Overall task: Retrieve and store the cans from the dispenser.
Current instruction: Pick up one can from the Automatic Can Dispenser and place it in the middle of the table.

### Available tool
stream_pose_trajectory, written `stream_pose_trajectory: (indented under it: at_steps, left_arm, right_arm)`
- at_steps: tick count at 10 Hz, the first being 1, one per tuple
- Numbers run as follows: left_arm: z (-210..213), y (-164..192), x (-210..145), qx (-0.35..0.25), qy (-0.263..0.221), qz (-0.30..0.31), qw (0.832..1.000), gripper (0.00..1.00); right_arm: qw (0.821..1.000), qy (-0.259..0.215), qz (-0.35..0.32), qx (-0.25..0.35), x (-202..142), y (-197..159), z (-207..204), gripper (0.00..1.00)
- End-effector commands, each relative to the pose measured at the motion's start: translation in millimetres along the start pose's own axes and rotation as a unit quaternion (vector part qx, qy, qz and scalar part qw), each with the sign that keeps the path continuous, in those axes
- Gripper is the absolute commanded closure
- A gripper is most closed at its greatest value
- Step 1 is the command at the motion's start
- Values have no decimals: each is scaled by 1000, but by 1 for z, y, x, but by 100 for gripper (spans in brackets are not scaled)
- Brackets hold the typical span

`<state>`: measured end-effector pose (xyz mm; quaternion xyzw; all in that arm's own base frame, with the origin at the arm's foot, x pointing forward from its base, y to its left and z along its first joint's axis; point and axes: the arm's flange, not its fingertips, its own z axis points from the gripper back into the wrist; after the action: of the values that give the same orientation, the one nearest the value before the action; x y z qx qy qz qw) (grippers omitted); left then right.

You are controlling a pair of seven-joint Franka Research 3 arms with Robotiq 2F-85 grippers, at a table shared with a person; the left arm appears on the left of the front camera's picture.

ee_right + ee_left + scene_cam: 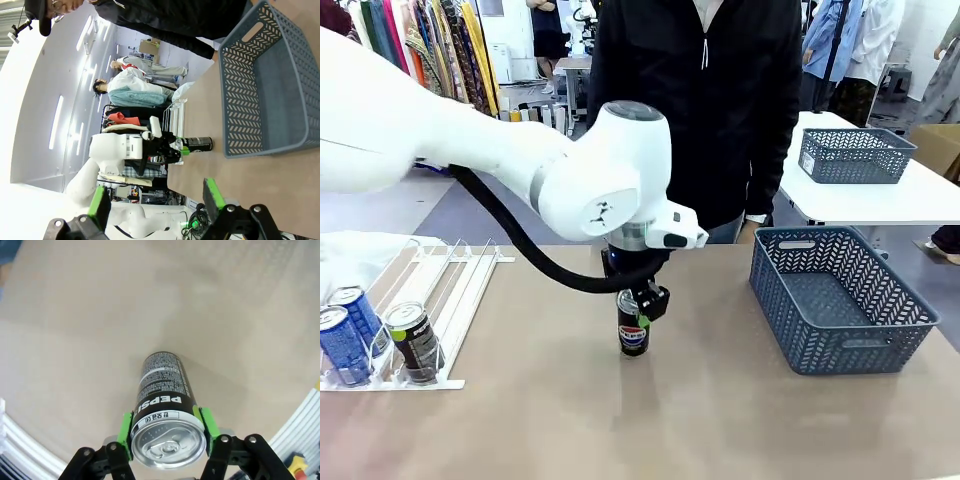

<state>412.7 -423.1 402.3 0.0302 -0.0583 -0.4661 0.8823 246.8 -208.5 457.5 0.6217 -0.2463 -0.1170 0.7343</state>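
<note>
— Left claw point(634, 306) is closed tight on a black can point(633, 336). Its green pads point(125, 435) press on both sides, just under the silver top.

— Where is that can?

— It stands straight up over the middle of the table point(720, 430). It is between the dispenser point(460, 272) and the grey basket point(840, 345), well apart from both. Nobody can tell if its bottom touches the table or hangs just above it.

— And the other claw?

— The right claw point(156, 199) is open and holds nothing. It looks across the table, with the basket in front of it.

— So how much of the job is done?

— It looks like only the start. One can is out of the dispenser and in the claw, but it is not put away yet. No can shows inside the basket.

— What is left?

— Three cans sit at the low front end of the dispenser. One is a blue can point(342, 346), with a second blue can point(362, 314) just beside it, then a second black can point(416, 342). They rest against the clear stops.

— Where do they go?

— Most likely into the basket, since it is the only box on this table. The held can would go first, then the other three.

— Is the person helping?

— The person point(700, 100) stands at the far side and only rests a hand on the table's edge.
</note>
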Motion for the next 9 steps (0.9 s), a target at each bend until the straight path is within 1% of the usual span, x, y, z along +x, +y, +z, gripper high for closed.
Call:
stream_pose_trajectory:
  at_steps: [1,2,6,7,8,9]
  left_arm:
    - [4,6,2,-11,4,7,1000,100]
    - [3,6,2,-24,2,9,1000,100]
    - [0,10,3,-32,11,25,999,100]
    - [1,11,2,-34,10,27,999,61]
    - [3,12,1,-28,4,32,999,2]
    - [7,13,-1,-20,-4,37,999,0]
  right_arm:
    - [1000,1,10,6,2,1,2,0]
    - [1000,1,10,6,2,1,2,0]
    - [1000,1,10,6,2,1,2,0]
    - [1000,1,10,6,2,1,2,0]
    - [1000,1,10,6,2,1,2,0]
    - [1000,1,10,6,2,1,2,0]
